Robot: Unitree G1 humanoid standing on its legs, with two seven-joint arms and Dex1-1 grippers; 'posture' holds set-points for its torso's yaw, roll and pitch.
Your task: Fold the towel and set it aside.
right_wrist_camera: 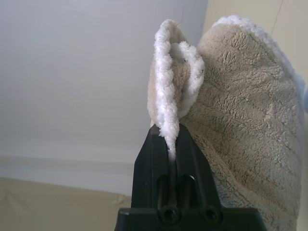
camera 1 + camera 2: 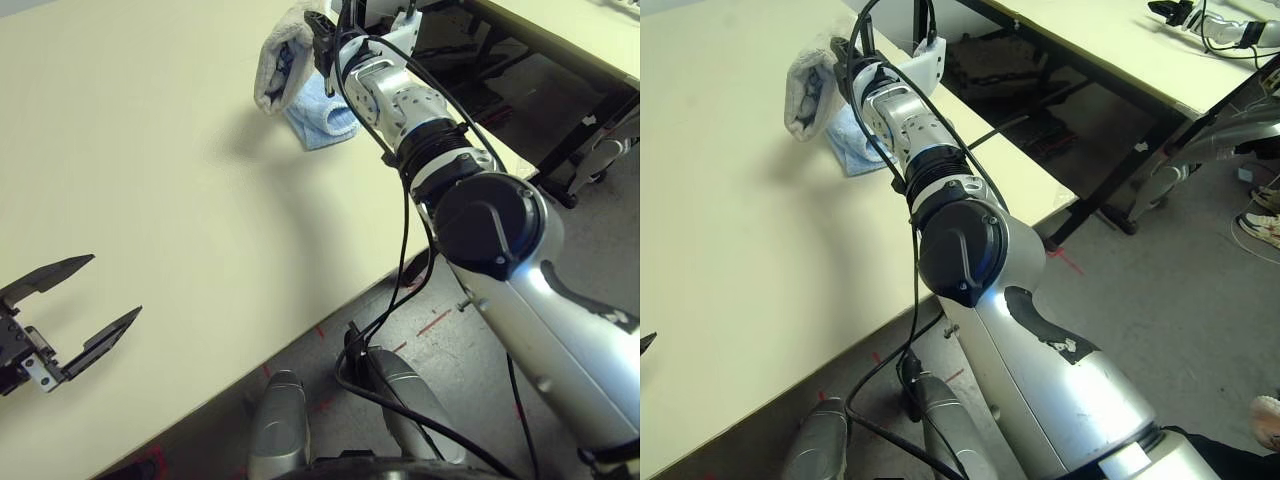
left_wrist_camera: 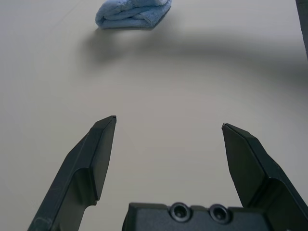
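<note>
The towel [image 2: 274,62] is a folded beige terry bundle with white edging, hanging in the air over the far right part of the table [image 2: 180,200]. My right gripper [image 2: 322,42] is shut on its white edge, and in the right wrist view the edging [image 1: 168,110] sits pinched between the gripper's [image 1: 169,140] black fingers, with the beige bulk [image 1: 245,115] beside them. My left gripper [image 2: 114,285] hovers open over the near left of the table, far from the towel, with nothing between its fingers [image 3: 98,159].
A small light-blue towel [image 2: 322,118] lies folded on the table just under and beside the hanging towel. The table's right edge [image 2: 380,275] runs diagonally close to my right arm. A second table [image 2: 1090,40] stands beyond a gap of floor.
</note>
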